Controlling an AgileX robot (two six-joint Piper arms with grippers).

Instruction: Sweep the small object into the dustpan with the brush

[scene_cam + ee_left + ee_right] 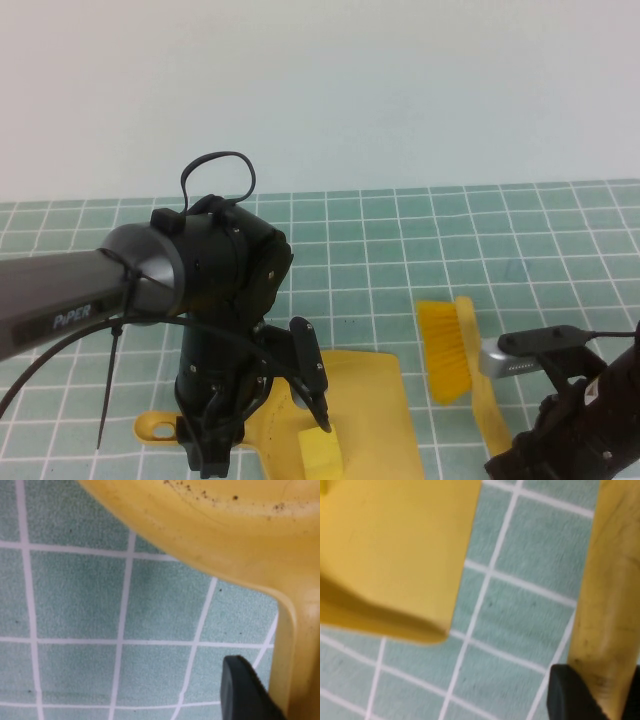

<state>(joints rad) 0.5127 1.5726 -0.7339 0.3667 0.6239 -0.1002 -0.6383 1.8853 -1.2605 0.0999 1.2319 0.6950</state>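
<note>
So the left gripper [215, 440] sits at the bottom of the high view, left of center, pointing straight down at the dustpan [375, 400]. From the left wrist view a black fingertip [245, 690] is pressed right up against the dustpan's handle [300, 655], so it looks clamped on that handle, though the other finger isn't visible there. The handle end with its hole [155, 428] pokes out to the left of the gripper in the high view.

The small object [320, 450], a yellow block, sits inside the dustpan near the bottom edge of the frame, just right of the left gripper.

The right gripper [560, 430] is in the lower right corner of the high view, mostly a dark mass. It's closed on the brush handle [487, 410]: in the right wrist view a black finger [575, 692] is tight against the yellow handle [607, 595]. The brush [447, 345] has its yellow bristles pointing left toward the dustpan, right of center, just beside the dustpan's right edge but not touching it. The right wrist view also catches a corner of the dustpan [395, 555] at upper left.

Everything's on a green mat with a white grid [400, 240], with a plain pale wall [320, 90] filling the upper half of the high view.
</note>
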